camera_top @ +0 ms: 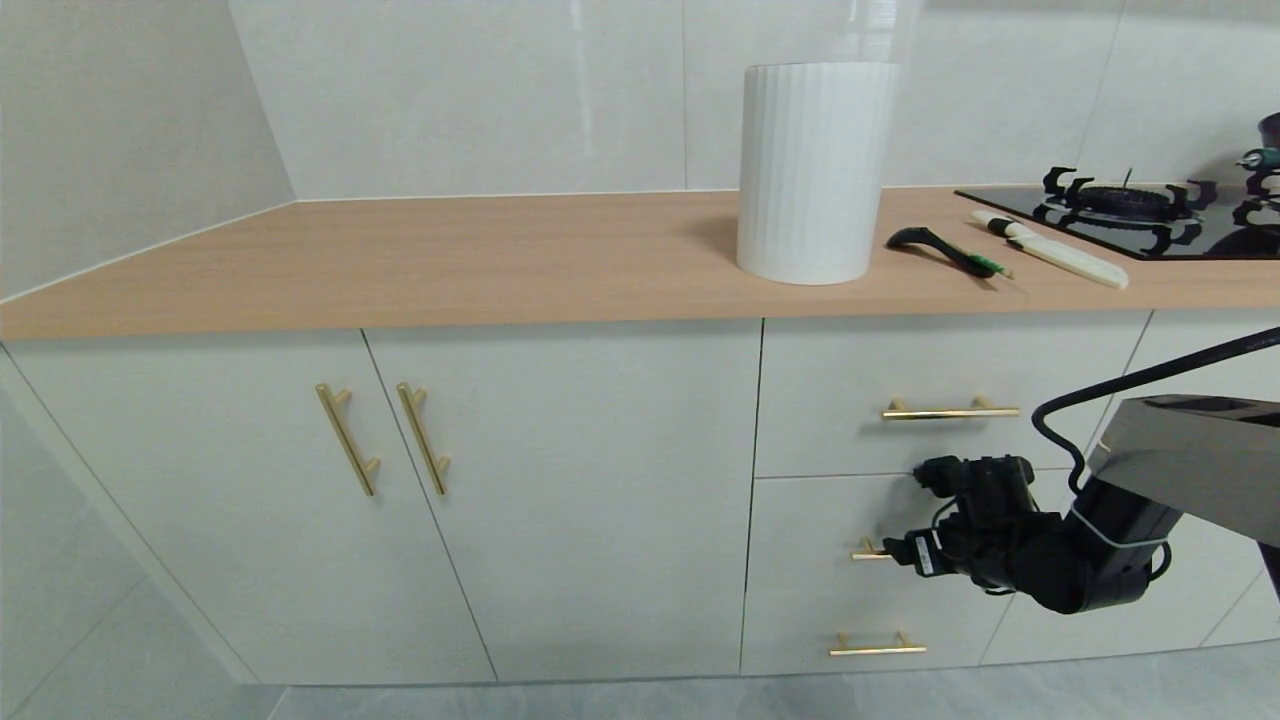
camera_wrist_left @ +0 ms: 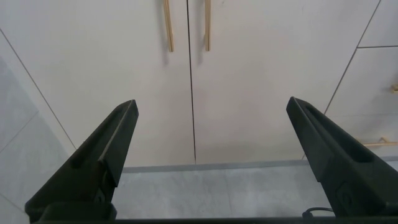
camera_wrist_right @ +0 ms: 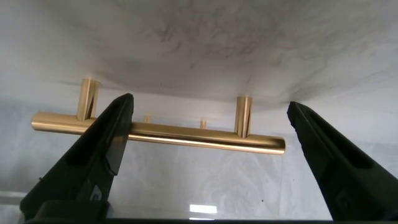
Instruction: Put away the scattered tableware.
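On the wooden counter stands a tall white ribbed container. To its right lie a black-handled utensil and a white knife. Below the counter, my right gripper is at the middle drawer's gold handle. In the right wrist view this gripper is open, one finger on each side of the handle and not closed on it. My left gripper is open and holds nothing, low down and facing the double cabinet doors.
A black gas hob sits at the counter's right end. The drawer stack has a top handle and a bottom handle. Two gold door handles are on the left cabinet. Tiled floor lies below.
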{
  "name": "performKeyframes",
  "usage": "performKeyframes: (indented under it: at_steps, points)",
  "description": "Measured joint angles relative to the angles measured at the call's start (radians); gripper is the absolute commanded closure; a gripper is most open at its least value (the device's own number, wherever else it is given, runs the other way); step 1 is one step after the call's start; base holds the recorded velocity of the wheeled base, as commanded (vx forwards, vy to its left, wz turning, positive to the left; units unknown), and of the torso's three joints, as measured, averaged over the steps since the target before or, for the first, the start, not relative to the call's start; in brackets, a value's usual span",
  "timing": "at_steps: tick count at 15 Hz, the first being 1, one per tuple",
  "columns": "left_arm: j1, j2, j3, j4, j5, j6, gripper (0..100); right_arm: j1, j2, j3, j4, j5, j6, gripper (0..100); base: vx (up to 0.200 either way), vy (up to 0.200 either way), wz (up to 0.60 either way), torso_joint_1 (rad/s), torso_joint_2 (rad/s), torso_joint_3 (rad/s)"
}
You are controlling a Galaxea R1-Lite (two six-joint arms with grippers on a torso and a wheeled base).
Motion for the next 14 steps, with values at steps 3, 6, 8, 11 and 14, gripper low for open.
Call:
performKeyframes:
  at_steps: [3, 6, 8, 11, 14]
  points:
    - [0.0, 0.0, 0.0, 0.0, 0.0, 0.0, 0, -0.008, -0.001, -0.008, 0.04, 0.011, 0.001, 0, 0.0, 0.0, 0.0, 0.0, 0.0, 0.0]
    - [0.0, 0.0, 0.0, 0.0, 0.0, 0.0, 0, -0.01, -0.004, -0.013, 0.075, 0.011, 0.002, 0, 0.0, 0.0, 0.0, 0.0, 0.0, 0.0]
    - [0.0, 0.0, 0.0, 0.0, 0.0, 0.0, 0, -0.01, -0.006, -0.013, 0.098, 0.012, 0.001, 0, 0.0, 0.0, 0.0, 0.0, 0.0, 0.0]
    - [0.001, 0.0, 0.0, 0.0, 0.0, 0.0, 0, -0.01, -0.007, -0.013, 0.112, 0.011, 0.005, 0, 0.0, 0.0, 0.0, 0.0, 0.0, 0.0]
    - [0.0, 0.0, 0.0, 0.0, 0.0, 0.0, 0, -0.01, -0.022, 0.006, 0.103, 0.012, 0.004, 0, 0.0, 0.0, 0.0, 0.0, 0.0, 0.0]
